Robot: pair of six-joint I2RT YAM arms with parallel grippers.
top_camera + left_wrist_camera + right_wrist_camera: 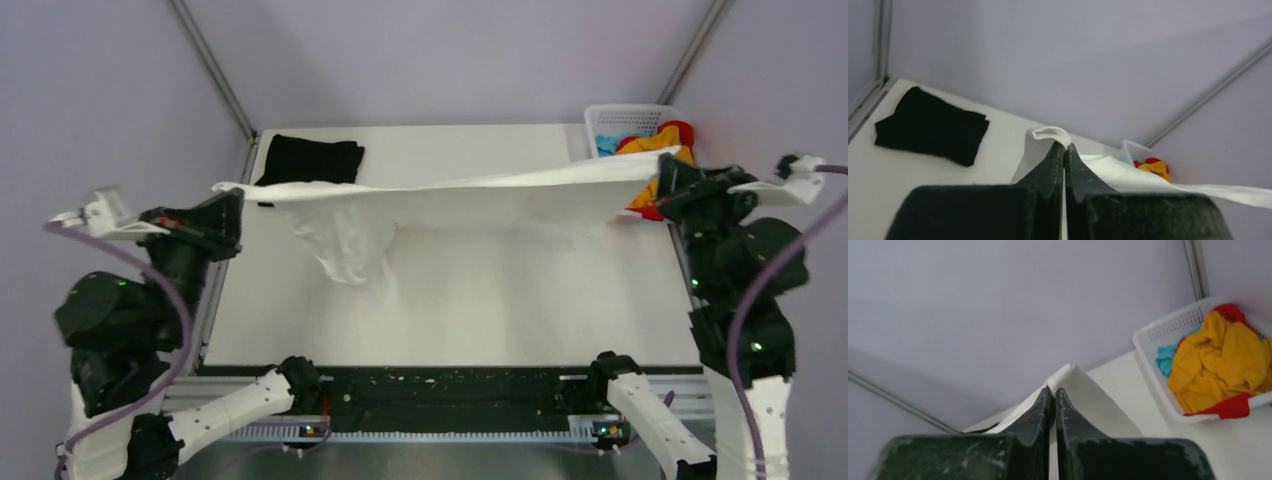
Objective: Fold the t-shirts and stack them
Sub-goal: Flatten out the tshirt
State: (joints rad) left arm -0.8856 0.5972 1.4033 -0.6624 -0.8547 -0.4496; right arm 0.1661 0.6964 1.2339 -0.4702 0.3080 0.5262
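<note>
A white t-shirt (470, 200) hangs stretched in the air across the table between both grippers, its loose part drooping to the table at left of centre. My left gripper (232, 192) is shut on its left end, seen pinched in the left wrist view (1065, 147). My right gripper (662, 185) is shut on its right end, seen pinched in the right wrist view (1052, 391). A black t-shirt (310, 160) lies folded flat at the table's far left corner; it also shows in the left wrist view (930, 126).
A white lattice basket (628, 125) with yellow, red and blue clothes (1220, 360) stands at the far right corner, just behind my right gripper. Metal frame poles (212, 68) rise at both far corners. The arm bases sit along the near edge.
</note>
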